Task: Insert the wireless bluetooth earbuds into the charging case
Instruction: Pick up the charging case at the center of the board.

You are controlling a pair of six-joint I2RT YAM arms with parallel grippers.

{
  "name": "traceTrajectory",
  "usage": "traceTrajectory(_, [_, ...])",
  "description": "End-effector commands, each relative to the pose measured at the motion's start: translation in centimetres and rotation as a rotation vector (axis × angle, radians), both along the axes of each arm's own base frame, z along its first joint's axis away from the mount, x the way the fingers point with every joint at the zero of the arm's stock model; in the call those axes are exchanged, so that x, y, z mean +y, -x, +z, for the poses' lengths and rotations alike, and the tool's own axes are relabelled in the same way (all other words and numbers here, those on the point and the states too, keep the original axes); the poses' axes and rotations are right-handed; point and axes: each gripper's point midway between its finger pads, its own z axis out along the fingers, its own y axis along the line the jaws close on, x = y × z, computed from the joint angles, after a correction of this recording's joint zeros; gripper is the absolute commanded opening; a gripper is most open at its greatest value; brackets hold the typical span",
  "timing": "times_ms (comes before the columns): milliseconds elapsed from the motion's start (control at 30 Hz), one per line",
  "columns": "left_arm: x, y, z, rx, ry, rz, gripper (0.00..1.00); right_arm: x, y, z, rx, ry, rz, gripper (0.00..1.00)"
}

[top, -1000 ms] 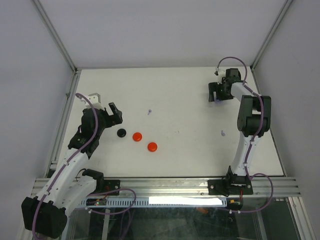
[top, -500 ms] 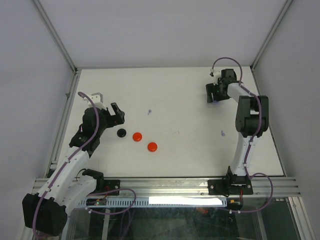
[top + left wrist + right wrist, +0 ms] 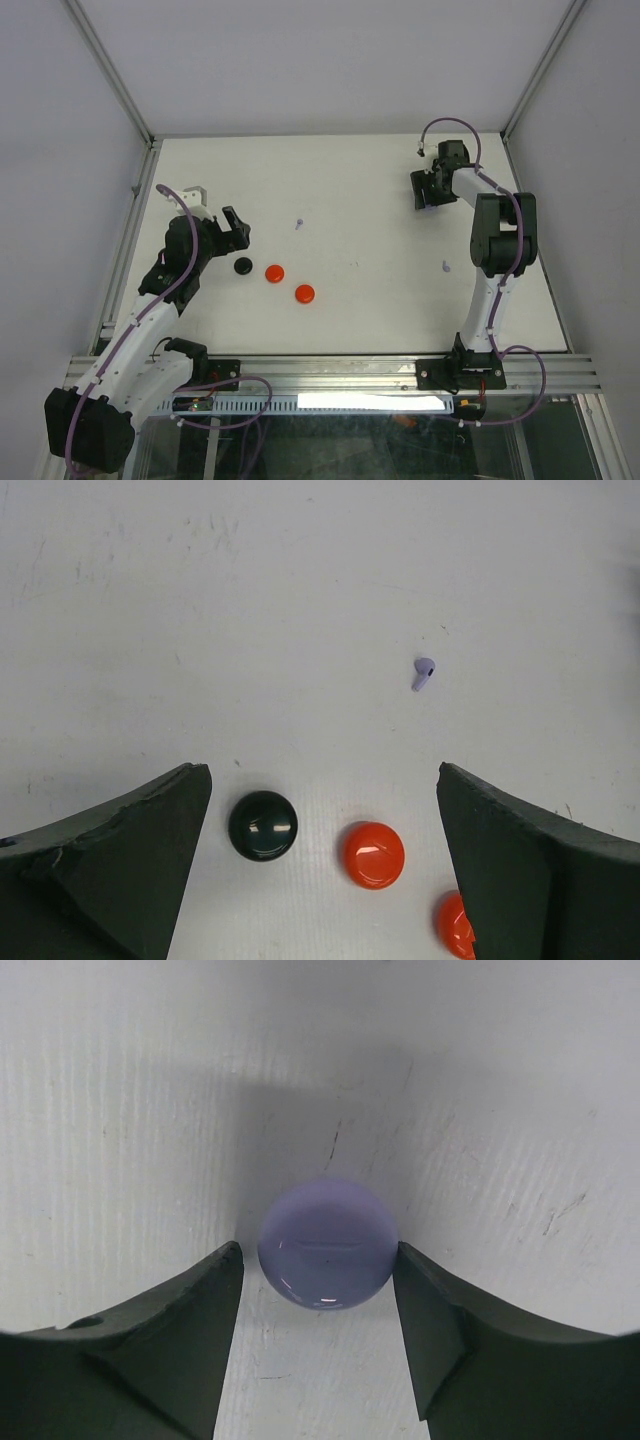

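Observation:
A lavender domed round charging case (image 3: 325,1243) lies on the white table at the far right. My right gripper (image 3: 318,1255) straddles it: the right fingertip touches its edge, and a thin gap shows at the left fingertip. One pale lavender earbud (image 3: 423,672) lies mid-table, also visible from above (image 3: 299,224). A second lavender earbud (image 3: 446,266) lies near the right arm. My left gripper (image 3: 322,770) hangs wide open over a black disc (image 3: 262,825) and a red disc (image 3: 372,854), holding nothing.
A second red disc (image 3: 305,293) lies just right of the first red one (image 3: 274,272). Grey walls and aluminium frame posts (image 3: 130,105) border the table at the back and sides. The right gripper (image 3: 424,190) works near the back right corner.
The right gripper shifted slightly left and its jaws narrowed around the lavender case. The left arm edged a little, its jaws staying wide.

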Motion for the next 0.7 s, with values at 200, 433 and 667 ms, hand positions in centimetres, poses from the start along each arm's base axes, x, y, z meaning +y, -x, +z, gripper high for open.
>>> traceTrajectory(200, [-0.4, -0.5, 1.8, -0.064, 0.046, -0.009, 0.99, 0.2, -0.4, 0.7, -0.024, -0.012, -0.045, 0.60])
traceTrajectory(433, [-1.8, -0.4, 2.6, -0.077, 0.098, -0.076, 0.99, 1.3, -0.2, 2.4, -0.064, -0.025, -0.057, 0.46])
traceTrajectory(667, [-4.2, 0.4, 4.0, -0.090, 0.237, -0.158, 0.99, 5.9, 1.8, 5.4, -0.126, -0.130, -0.091, 0.43])
